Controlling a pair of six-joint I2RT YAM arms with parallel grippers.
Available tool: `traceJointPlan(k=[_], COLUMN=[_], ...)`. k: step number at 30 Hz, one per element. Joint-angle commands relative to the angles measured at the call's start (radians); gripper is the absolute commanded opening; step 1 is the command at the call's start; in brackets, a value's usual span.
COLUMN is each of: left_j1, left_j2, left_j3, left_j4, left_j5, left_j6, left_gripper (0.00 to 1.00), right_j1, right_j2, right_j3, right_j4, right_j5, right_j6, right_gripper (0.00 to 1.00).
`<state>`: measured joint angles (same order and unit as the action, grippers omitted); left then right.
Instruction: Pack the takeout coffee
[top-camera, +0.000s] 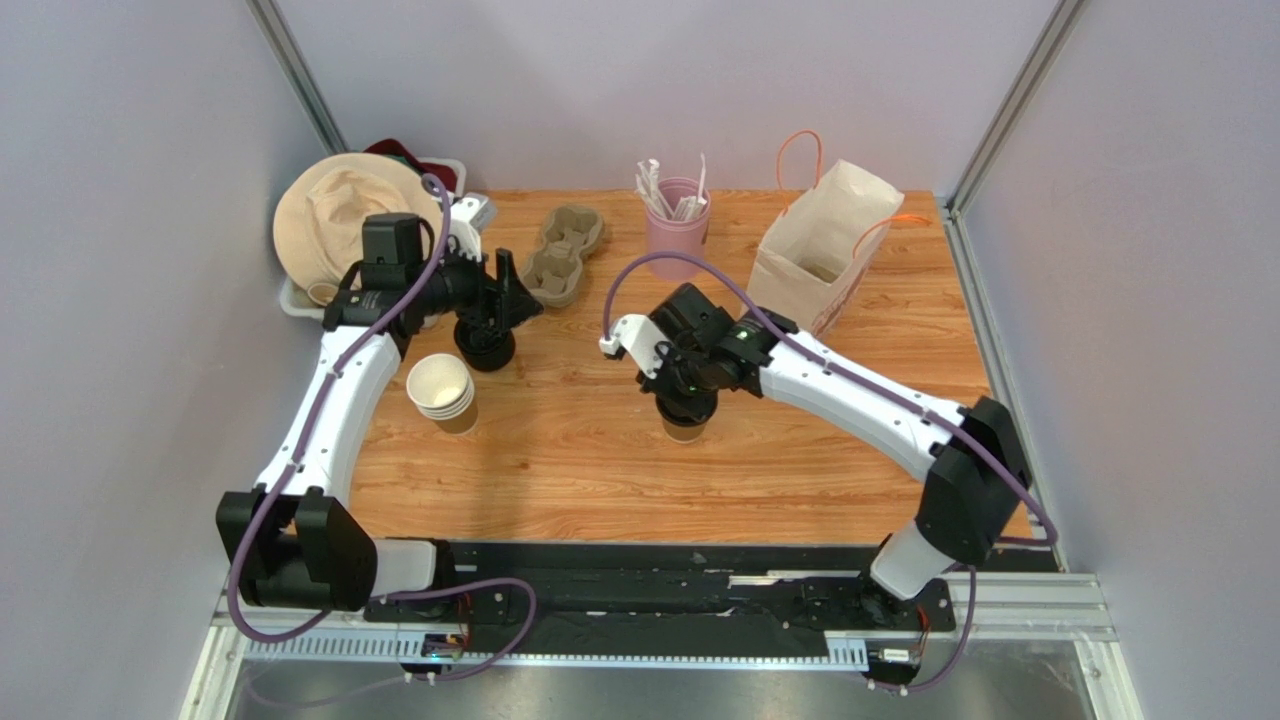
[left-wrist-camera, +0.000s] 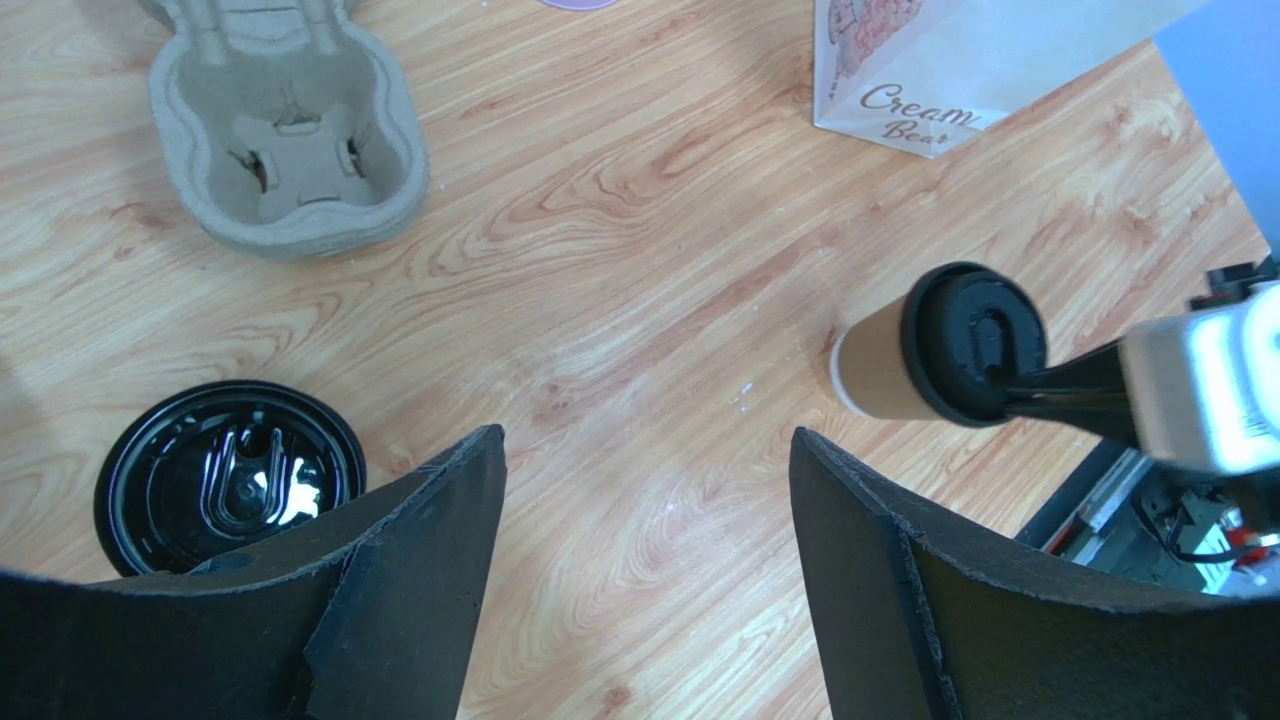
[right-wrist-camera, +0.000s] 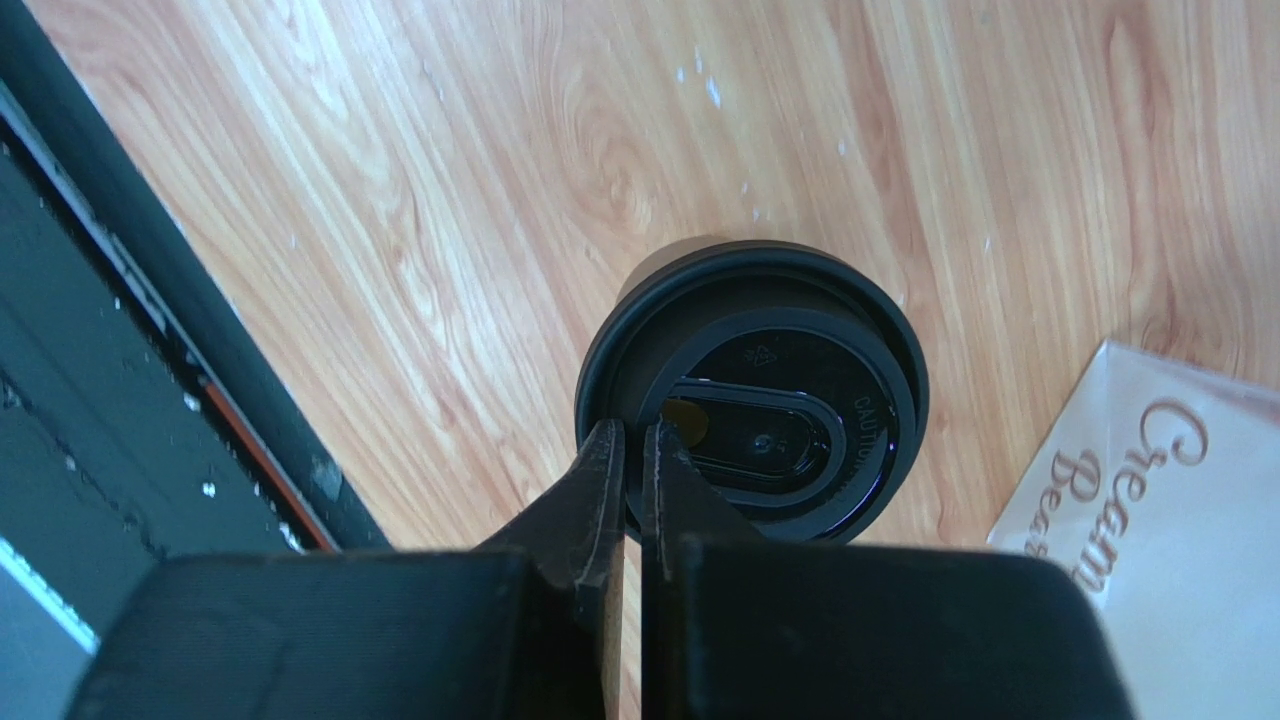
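Upright at mid-table, the takeout coffee (left-wrist-camera: 876, 360) is a kraft cup w/ a black fitted lid (right-wrist-camera: 751, 383) on top; brown wall shows under the lid in the left wrist view. R gripper (right-wrist-camera: 633, 458) is over it from above, fingers pressed nearly together w/ the lid's near rim pinched between. Judged: either seating the lid or a rim hold for a lift or carry; cannot tell which. The pinch is thin, so the lid could pop or the cup tilt if carried this way.

Paper bag (top-camera: 824, 240) stands open at back right, near the cup; prob. the packing target. Cardboard carrier (top-camera: 564, 252) lies at back centre, pockets empty.

L gripper (left-wrist-camera: 646, 450) is spread wide, holding nothing, hanging near a spare lid (left-wrist-camera: 229, 477) on the wood by the cup stack (top-camera: 443, 393). Moving slowly, clear of the R arm's work, I judge.
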<state>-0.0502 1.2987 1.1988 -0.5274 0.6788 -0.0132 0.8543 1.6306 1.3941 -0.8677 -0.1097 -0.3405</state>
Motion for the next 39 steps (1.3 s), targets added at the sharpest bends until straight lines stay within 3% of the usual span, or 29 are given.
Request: traceJointPlan(k=[1,5,12,20,26,39], left_j1=[-0.043,-0.118,-0.207,-0.329,-0.37,-0.373], left_j2=[0.013,0.086,0.287,0.476,0.544,0.511], left_j3=[0.05,0.132,0.453,0.769,0.802,0.754], left_j4=[0.0,-0.055,-0.146,-0.215,-0.215,-0.178], left_j5=[-0.007,-0.031,-0.036,-0.071,-0.068,-0.054], left_j6=[0.012,0.042,0.033,0.035,0.03,0.018], left_gripper=[0.78,0.78,0.78,0.78,0.78,0.78], right_j1=[-0.043,-0.087,-0.155,-0.274,-0.461,-0.84], right_j2=[-0.165,-0.256,-0.432,-0.525,-0.537,-0.531], right_j3=[-0.093,-0.184,-0.309,-0.385,-0.422,-0.437], right_j4=[-0.048,-0.082,-0.123,-0.188,-0.228,-0.254], right_j5=[-0.039,-0.074,-0.073,-0.071,-0.105,-0.185], right_j6=[-0.048,-0.068,-0.095,-0.159,-0.255,-0.463], right_gripper=[0.0,0.0,0.0,0.0,0.0,0.0])
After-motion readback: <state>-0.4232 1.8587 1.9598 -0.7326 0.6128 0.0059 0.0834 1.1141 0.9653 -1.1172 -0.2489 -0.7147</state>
